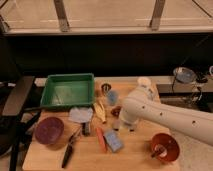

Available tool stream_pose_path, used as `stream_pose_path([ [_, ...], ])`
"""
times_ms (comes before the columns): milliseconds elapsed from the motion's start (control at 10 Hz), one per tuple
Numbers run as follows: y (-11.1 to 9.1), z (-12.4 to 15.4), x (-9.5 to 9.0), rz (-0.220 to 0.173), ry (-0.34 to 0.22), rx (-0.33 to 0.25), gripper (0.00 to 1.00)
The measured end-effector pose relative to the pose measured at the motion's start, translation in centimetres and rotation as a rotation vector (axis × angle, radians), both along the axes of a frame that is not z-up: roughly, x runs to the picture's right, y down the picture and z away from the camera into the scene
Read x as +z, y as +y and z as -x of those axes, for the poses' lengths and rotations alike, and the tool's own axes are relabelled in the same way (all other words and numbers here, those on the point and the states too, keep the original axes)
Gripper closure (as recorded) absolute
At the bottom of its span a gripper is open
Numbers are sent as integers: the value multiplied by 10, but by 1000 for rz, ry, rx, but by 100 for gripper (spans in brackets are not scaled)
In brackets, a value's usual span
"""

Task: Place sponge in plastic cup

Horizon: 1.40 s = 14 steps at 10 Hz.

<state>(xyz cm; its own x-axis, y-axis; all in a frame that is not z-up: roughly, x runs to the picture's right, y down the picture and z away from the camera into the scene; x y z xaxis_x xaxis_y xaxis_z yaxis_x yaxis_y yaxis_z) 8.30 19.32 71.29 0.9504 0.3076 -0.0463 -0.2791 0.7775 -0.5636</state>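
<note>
Sponge (114, 141): lies flat near the front edge of the wooden table (135, 159), just right of an orange-red strip (101, 139). Long axis runs diagonally, far end toward the left, near end toward the right. A pale blue-grey rectangular block.

Gripper (123, 126): points down just beyond the sponge's far end, on a white arm (170, 117) entering from the right. Fingers appear to stand apart with nothing between them; the view is soft.

Small blue cup (112, 96) and white cup (144, 82): upright, farther back.

Green tray (67, 102) at rear left. Behind the table, a dark panel beneath a window
</note>
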Motion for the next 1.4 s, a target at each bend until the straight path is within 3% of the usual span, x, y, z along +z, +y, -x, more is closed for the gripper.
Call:
stream_pose_path([
  [400, 7, 4, 0, 8, -2, 18, 35],
  [600, 27, 7, 8, 57, -14, 26, 35],
  [1000, 74, 6, 40, 176, -4, 95, 35],
  [1400, 89, -1, 46, 234, 7, 139, 35],
])
